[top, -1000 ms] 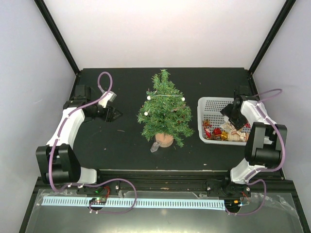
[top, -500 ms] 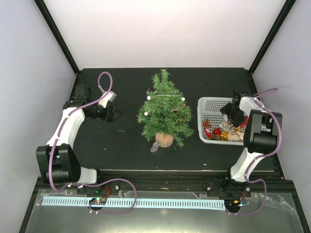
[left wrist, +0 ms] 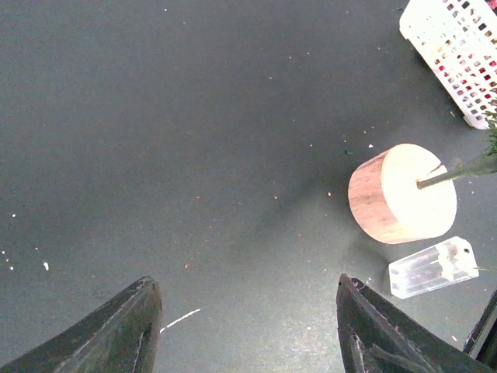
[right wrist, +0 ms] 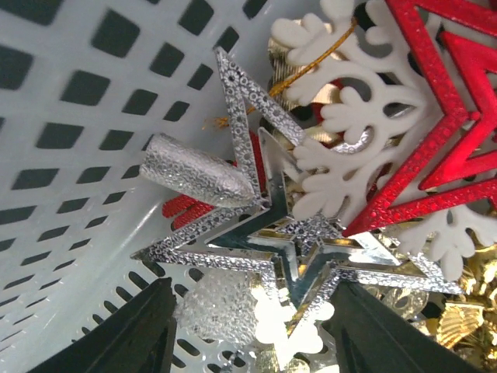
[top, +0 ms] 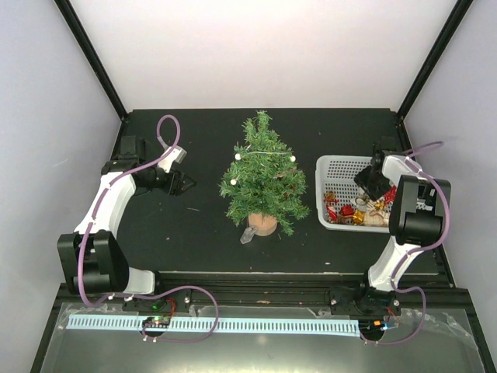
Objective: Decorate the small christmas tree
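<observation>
Dark desk (left wrist: 194,116) is stretching below my left fingers (left wrist: 116,334), spread and empty. Meanwhile my right fingers (right wrist: 132,334) are flanking the star (right wrist: 272,241) in the basket (right wrist: 70,116), grip unclear; I'm aiming for its centre.

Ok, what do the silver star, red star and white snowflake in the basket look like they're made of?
Silver star: likely thin plastic, mirror-bright facets with pebbled glitter edges. Red star: probably plastic, open frame coated in grainy red glitter. White snowflake: matte, smooth, flat cutout, maybe plastic or foam. Basket: white moulded plastic, grid of holes.
</observation>
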Motion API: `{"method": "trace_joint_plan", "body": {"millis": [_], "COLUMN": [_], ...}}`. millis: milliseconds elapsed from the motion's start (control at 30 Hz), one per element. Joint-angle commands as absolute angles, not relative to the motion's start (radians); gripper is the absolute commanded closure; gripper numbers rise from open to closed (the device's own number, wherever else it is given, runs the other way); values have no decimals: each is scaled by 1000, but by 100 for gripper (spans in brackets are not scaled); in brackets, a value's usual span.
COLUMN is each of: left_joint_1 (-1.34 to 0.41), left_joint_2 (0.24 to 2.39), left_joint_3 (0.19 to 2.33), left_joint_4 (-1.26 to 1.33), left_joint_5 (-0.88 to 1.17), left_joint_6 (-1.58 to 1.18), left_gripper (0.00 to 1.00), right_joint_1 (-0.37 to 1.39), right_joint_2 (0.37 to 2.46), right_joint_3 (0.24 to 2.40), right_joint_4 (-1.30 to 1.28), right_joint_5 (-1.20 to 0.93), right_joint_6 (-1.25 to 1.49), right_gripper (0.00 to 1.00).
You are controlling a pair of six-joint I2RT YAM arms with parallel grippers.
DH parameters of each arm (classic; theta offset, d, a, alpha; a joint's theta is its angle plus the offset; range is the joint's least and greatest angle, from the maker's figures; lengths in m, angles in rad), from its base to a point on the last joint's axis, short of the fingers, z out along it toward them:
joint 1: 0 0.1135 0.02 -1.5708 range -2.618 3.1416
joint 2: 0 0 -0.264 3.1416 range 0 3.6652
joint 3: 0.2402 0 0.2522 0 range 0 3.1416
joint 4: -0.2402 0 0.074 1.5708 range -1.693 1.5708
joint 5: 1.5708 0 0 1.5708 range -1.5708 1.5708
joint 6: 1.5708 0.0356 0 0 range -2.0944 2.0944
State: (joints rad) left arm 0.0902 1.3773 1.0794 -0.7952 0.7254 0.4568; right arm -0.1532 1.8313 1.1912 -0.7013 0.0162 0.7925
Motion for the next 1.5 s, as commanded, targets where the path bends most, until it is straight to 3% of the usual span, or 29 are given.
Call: {"method": "trace_joint_plan", "body": {"millis": [0, 533, 933, 1033, 1233, 1467], "left_joint_1": [87, 88, 87, 87, 87, 88], "left_joint_2": [1373, 1374, 1366, 1365, 1368, 1367], "left_joint_3": [1091, 1092, 1083, 1082, 1083, 1078], "left_joint_4": [-793, -793, -794, -797, -796, -793], "left_joint_5": [752, 764, 764, 765, 766, 767], "left_joint_6": [476, 471, 474, 477, 478, 478], "left_gripper": [37, 37, 37, 37, 37, 37], "right_joint_1": [-161, -160, -160, -161, -161, -161], "right_joint_2": [1791, 1688, 1670, 1676, 1691, 1738], "right_joint_3": [1177, 1139, 1126, 1122, 1105, 1111], "right_joint_4": [-681, -677, -666, -665, -677, -668], "right_joint_5": [22, 68, 74, 44, 52, 34], "right_joint_6": [794, 795, 795, 780, 773, 767], "right_gripper": [48, 66, 89, 85, 55, 55]}}
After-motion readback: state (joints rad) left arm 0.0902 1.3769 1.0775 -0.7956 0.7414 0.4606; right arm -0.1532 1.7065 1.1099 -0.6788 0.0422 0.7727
